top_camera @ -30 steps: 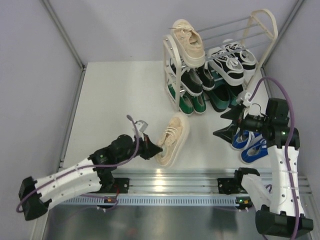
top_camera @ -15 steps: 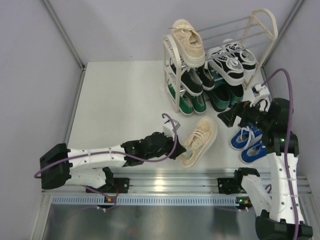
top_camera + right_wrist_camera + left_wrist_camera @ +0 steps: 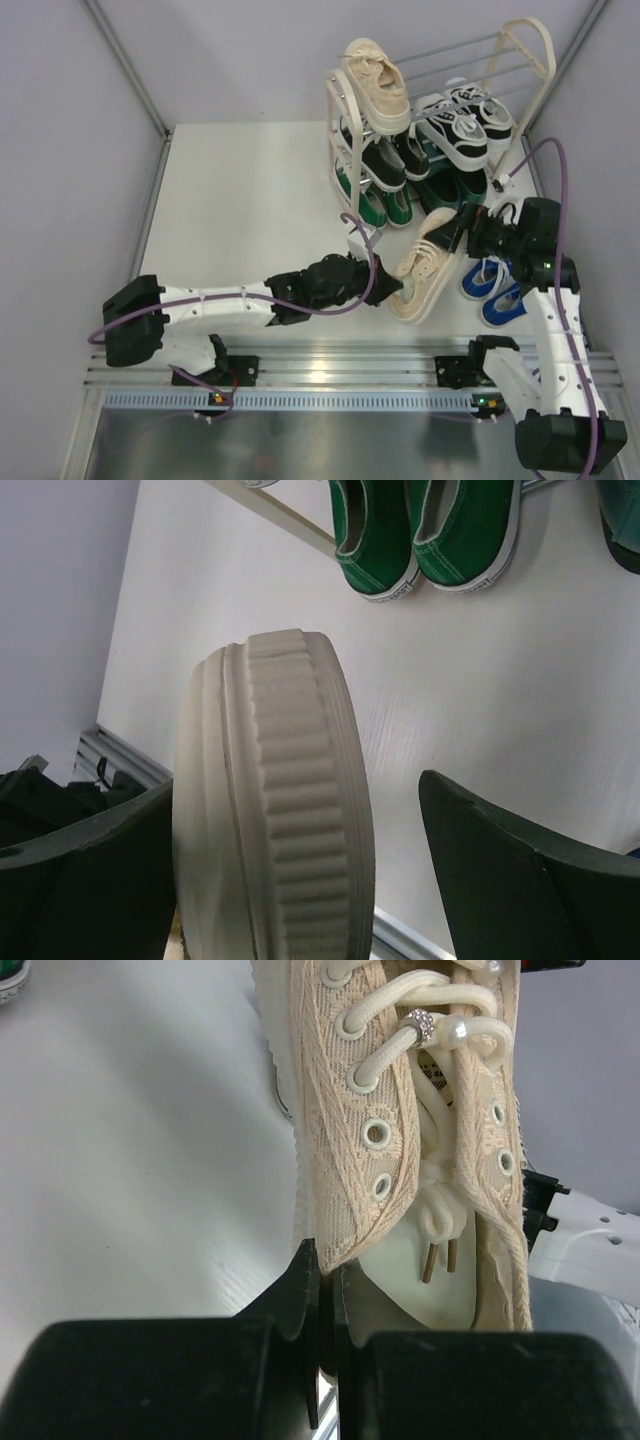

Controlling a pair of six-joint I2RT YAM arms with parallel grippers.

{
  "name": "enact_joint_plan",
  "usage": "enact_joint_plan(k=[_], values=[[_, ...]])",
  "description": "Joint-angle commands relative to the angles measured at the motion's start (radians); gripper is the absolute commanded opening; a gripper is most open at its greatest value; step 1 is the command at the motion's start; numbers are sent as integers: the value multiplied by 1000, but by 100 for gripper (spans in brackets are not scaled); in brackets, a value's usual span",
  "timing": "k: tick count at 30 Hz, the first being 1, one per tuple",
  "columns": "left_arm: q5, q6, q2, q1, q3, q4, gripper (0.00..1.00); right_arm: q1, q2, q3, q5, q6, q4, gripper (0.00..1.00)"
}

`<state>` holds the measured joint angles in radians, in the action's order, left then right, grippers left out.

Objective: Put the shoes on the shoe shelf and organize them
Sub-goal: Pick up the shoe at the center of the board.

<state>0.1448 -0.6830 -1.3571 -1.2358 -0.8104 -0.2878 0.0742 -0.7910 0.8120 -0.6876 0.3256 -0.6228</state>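
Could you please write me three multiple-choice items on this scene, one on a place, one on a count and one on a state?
1. Where is the blue pair?
A. on a shelf tier
B. on the table
C. in a gripper

2. How many cream sneakers are on the shoe shelf?
A. none
B. one
C. two

3. How is the right gripper?
A. shut on a blue shoe
B. shut on nothing
C. open, jaws either side of the toe of the held cream sneaker

Answers:
1 B, both blue shoes lie on the bare surface.
2 B, only the shelved cream sneaker sits there; the other is pinched by its collar in the left gripper.
3 C, the right wrist view shows the sole between spread fingers.
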Motion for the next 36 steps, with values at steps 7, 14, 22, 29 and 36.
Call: enact_joint_plan(k=[7, 14, 22, 29, 36], values=[[-56, 14, 19, -14, -52, -229, 0, -13, -31, 142, -251, -135, 17, 8], [-91, 140, 220, 1, 157, -235, 80, -5, -34, 226, -447, -652, -251, 0], [-256, 283, 290, 13, 155, -160, 98, -66, -142, 312, -633, -1014, -517, 0], [-396, 298, 49, 13, 21, -271, 98, -192, -120, 358, -655, -1033, -529, 0], [-468, 229, -77, 12, -59, -382, 98, -197, -73, 300, -652, -1002, -490, 0]])
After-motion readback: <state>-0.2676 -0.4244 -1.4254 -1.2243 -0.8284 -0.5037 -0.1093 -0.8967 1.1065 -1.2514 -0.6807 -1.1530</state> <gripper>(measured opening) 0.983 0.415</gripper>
